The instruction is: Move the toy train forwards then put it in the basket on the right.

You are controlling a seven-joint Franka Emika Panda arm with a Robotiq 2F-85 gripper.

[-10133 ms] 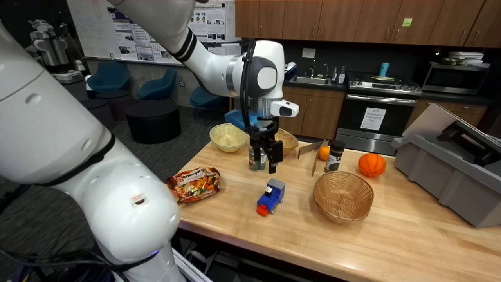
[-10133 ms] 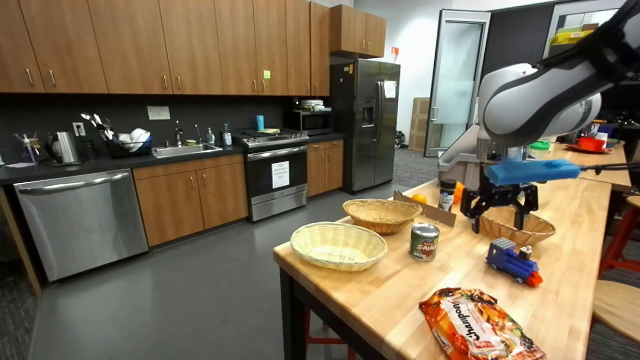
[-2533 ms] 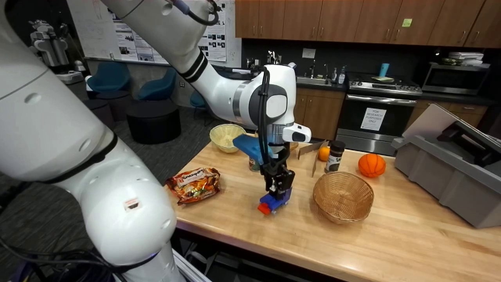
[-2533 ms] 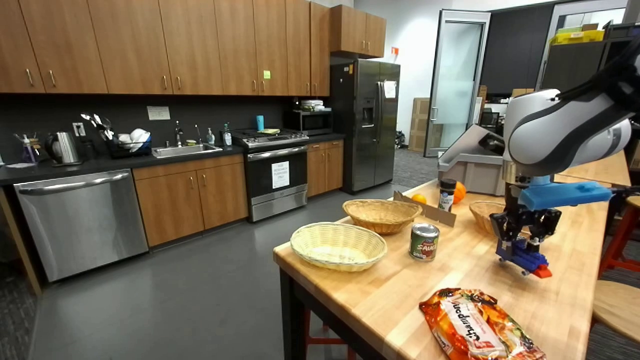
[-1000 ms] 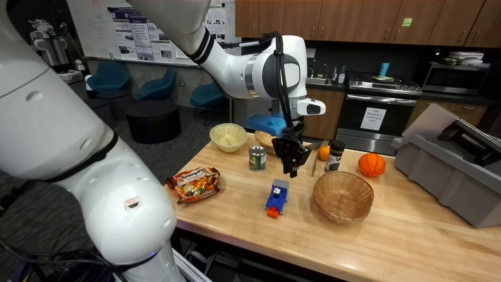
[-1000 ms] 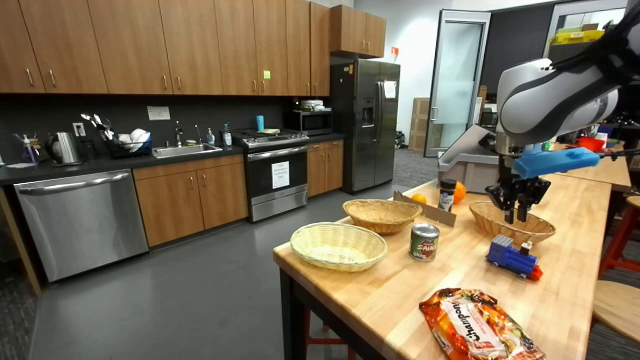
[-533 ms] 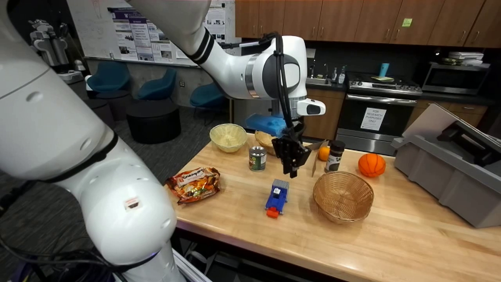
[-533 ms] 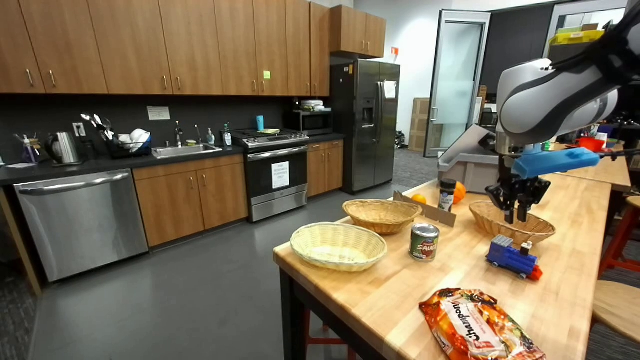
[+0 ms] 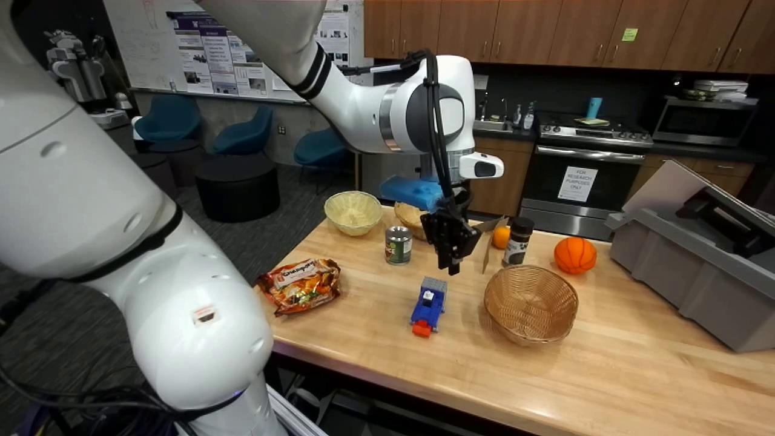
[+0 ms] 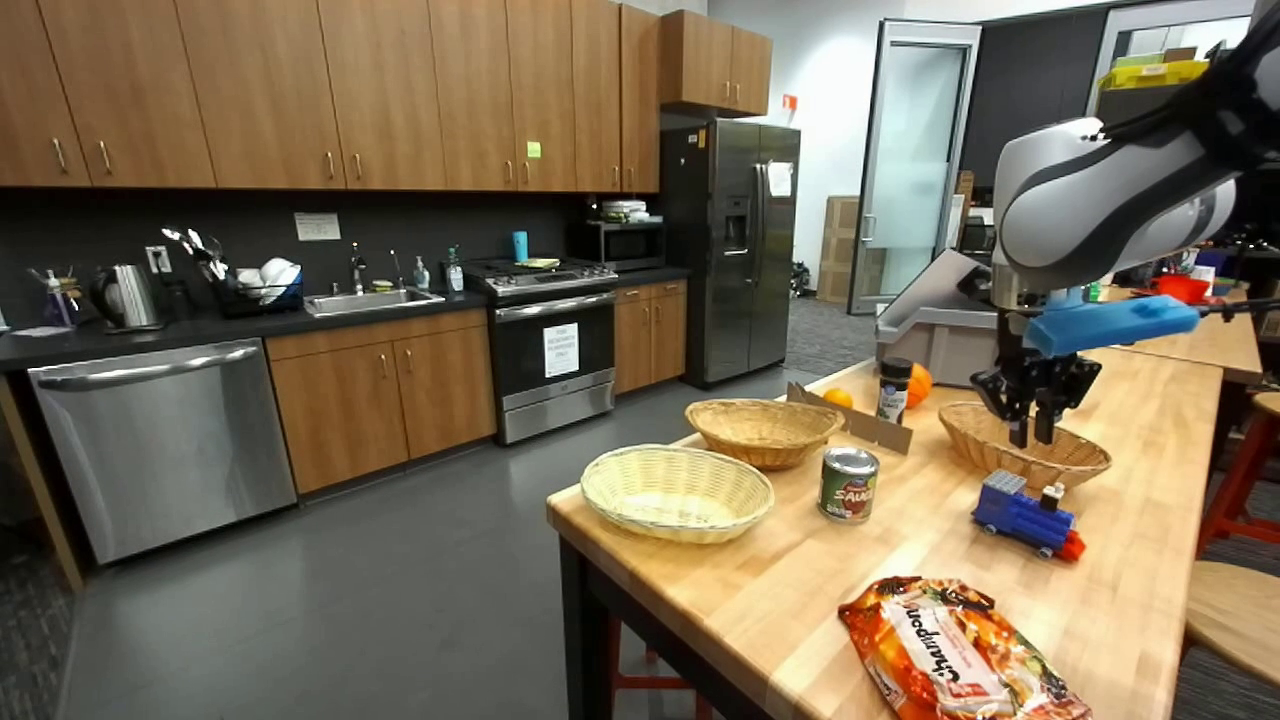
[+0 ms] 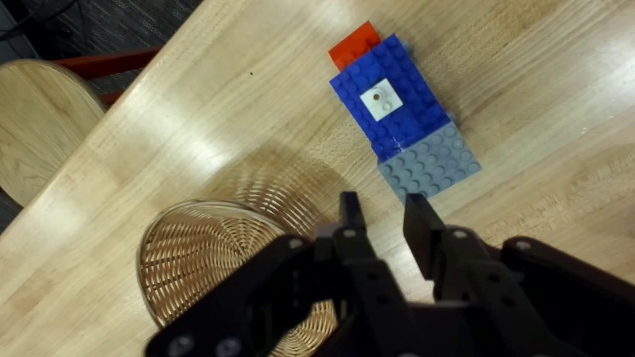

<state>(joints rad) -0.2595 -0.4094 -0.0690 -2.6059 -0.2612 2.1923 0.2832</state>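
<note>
The toy train (image 9: 428, 307), blue with a red front and grey roof, stands on the wooden table in both exterior views, just beside the basket. In the wrist view the train (image 11: 392, 99) lies beyond my fingertips. The basket (image 9: 531, 303), round, tan and woven, holds nothing that I can see; my gripper covers part of the basket (image 11: 198, 248) in the wrist view. My gripper (image 11: 382, 196) hangs above the table near the train's grey end, touching nothing. A narrow gap with only tabletop showing parts its fingers (image 11: 421, 225), so it is partly open.
Left of the train lie a noodle packet (image 9: 300, 284) and a can (image 9: 398, 245). Two more woven baskets, one pale (image 10: 677, 495), one tan (image 10: 765, 430), stand at the table's end. Cardboard (image 10: 860, 425), a jar (image 9: 517, 242), an orange ball (image 9: 574, 255) and a grey bin (image 9: 696, 278) stand beyond.
About two seconds ago my gripper was down at the train; it has since risen off it. The train stands slightly turned from where it began. Over the last second nothing has moved.
</note>
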